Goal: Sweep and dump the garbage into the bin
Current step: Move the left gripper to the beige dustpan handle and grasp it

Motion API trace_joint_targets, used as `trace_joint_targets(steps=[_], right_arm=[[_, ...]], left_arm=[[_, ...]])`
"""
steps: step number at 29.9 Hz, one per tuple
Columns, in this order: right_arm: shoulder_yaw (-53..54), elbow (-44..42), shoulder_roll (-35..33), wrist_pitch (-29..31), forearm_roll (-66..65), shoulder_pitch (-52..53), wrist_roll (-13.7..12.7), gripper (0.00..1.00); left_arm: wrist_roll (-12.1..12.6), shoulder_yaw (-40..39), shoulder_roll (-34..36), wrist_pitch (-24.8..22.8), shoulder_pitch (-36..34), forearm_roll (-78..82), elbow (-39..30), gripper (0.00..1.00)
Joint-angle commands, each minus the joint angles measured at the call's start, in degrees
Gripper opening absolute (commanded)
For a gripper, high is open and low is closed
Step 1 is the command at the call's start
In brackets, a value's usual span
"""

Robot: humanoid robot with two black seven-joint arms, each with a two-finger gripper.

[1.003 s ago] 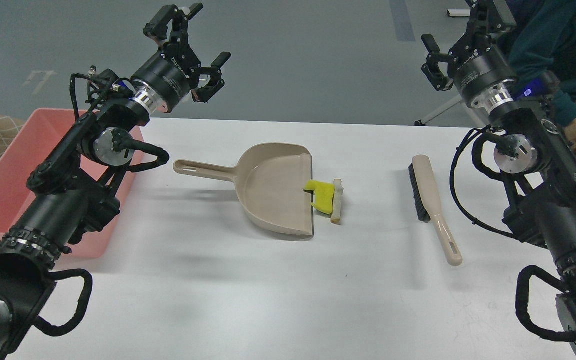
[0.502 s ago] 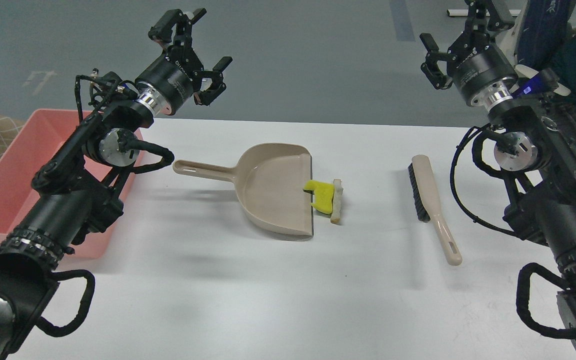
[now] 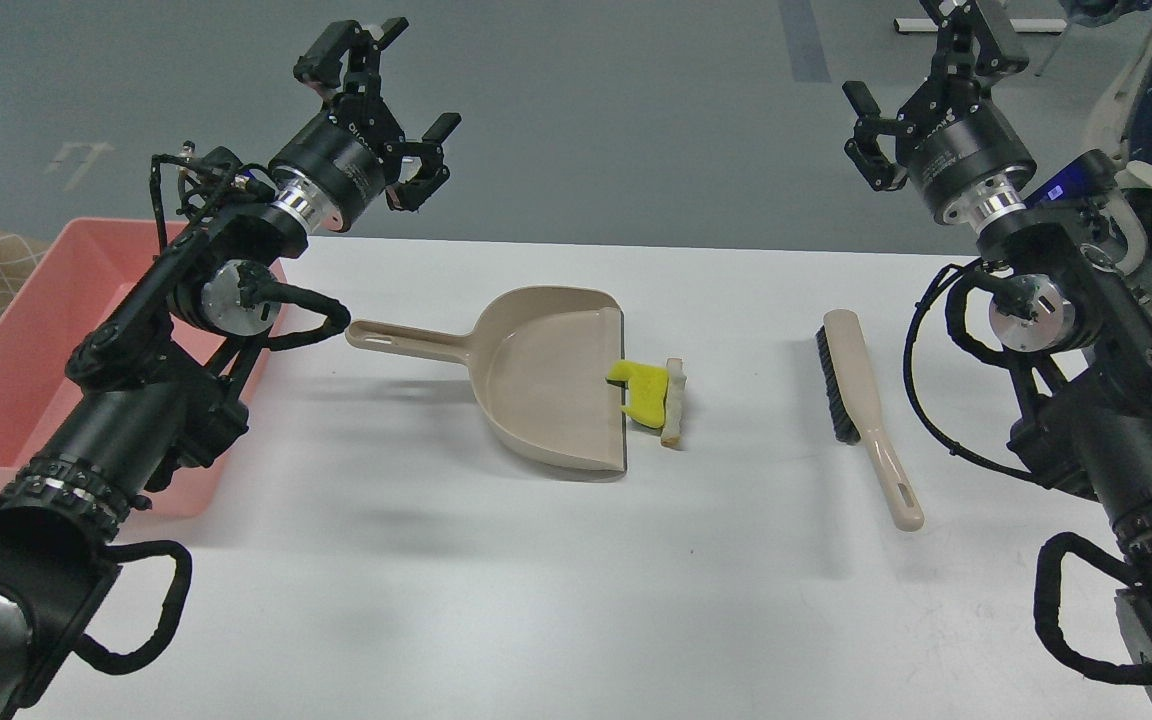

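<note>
Garbage, 2 small scraps, is seen on the white table (image 3: pixel 496 600) at the open mouth of the beige dustpan (image 3: pixel 546 385): a bright yellow notched spongy chunk (image 3: pixel 642 388) is laid partly over the pan's front lip, and a pale bread-like wedge (image 3: pixel 674 402) is pressed against the chunk's outer side, on the bare table. Both scraps are found below and well apart from either gripper, roughly between the 2. The left gripper (image 3: pixel 394 100) is held high over the table's far edge, its fingers spread and nothing grasped; the dustpan's handle is pointed toward that arm and is found below the gripper, untouched. The salmon-pink bin (image 3: pixel 11 340) is placed below and outward of the left gripper, at the table's left side, partly hidden behind the left arm; what can be seen of its inside is bare. The right gripper (image 3: pixel 921 85) is raised beyond the table's far edge on the other side, its fingers likewise parted and nothing held. A beige hand brush (image 3: pixel 866 410) with black bristles is laid flat on the table below the right gripper, well apart from it and beside the scraps' outer side.
</note>
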Motion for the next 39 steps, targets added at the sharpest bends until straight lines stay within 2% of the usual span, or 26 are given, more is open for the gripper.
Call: trace_joint_targets(steps=[1,7,12,16,18,22,23,25,28,29,33,38,39], right_arm=[[-1.18,0.21,0.0,-0.02,0.01,-0.03,0.0,1.0],[-1.27,0.21,0.18,-0.28,0.01,0.06,0.0,1.0],[-1.36,0.3,0.18,-0.37,-0.08,0.06,0.0,1.0],[-1.36,0.3,0.09,-0.46,-0.08,0.15,0.0,1.0],[-1.36,0.3,0.09,-0.46,-0.08,0.24,0.0,1.0],[-1.36,0.3,-0.09,-0.46,-0.17,0.06,0.0,1.0],[-1.36,0.3,-0.09,-0.46,-0.17,0.06,0.0,1.0],[-1.36,0.39,-0.17,-0.46,-0.17,-0.2,0.0,1.0],[-1.44,0.39,-0.09,-1.07,-0.17,-0.29,0.0,1.0],[-1.44,0.39,-0.09,-1.07,-0.17,-0.29,0.0,1.0],[-1.44,0.39,0.09,-1.51,-0.17,-0.38,0.0,1.0],[-1.53,0.3,0.09,-1.51,-0.26,-0.46,0.0,1.0],[-1.53,0.3,0.0,-1.51,-0.26,-0.38,0.0,1.0]], left_arm=[[0.0,0.17,-0.41,0.0,0.43,-0.08,-0.8,0.98],[0.09,1.22,-0.41,0.0,0.96,0.27,-3.17,0.98],[0.0,5.53,1.78,1.31,2.19,4.31,-9.67,0.98],[0.0,6.06,5.65,4.48,5.61,10.37,-19.07,0.98],[0.0,5.98,7.84,5.53,8.95,12.83,-25.13,0.98],[0.26,5.98,15.3,11.32,17.46,21.08,-39.35,0.98],[0.26,5.98,15.32,11.34,17.48,21.1,-39.39,0.98],[0.35,5.89,19.43,13.53,22.56,26.61,-45.86,0.98],[0.26,4.93,23.57,15.81,29.59,34.08,-51.23,0.98],[0.26,4.92,23.58,15.82,29.61,34.11,-51.25,0.98],[0.26,4.92,25.16,20.91,37.15,44.1,-53.1,0.98],[0.26,5.01,24.11,21.97,42.79,47.47,-52.84,0.98],[0.26,5.18,23.5,23.36,43.49,47.56,-52.4,0.98]])
